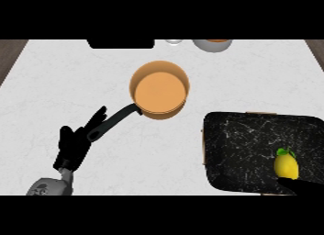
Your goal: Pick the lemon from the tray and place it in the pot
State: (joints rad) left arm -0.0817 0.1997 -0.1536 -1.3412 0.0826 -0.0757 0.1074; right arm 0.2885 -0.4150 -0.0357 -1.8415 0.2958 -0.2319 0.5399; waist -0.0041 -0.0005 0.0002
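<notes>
White marble counter (69,78), wooden floor (2,55) beside

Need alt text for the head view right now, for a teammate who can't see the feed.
A yellow lemon lies at the near right of a black tray, with the right hand just below it at the view's lower right edge. An orange pot with a black handle sits to the tray's upper left on the white counter; the left hand rests open by that handle.

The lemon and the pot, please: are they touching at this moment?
Apart. The head view shows the lemon lying on the tray, with bare counter between the tray and the pot.
</notes>
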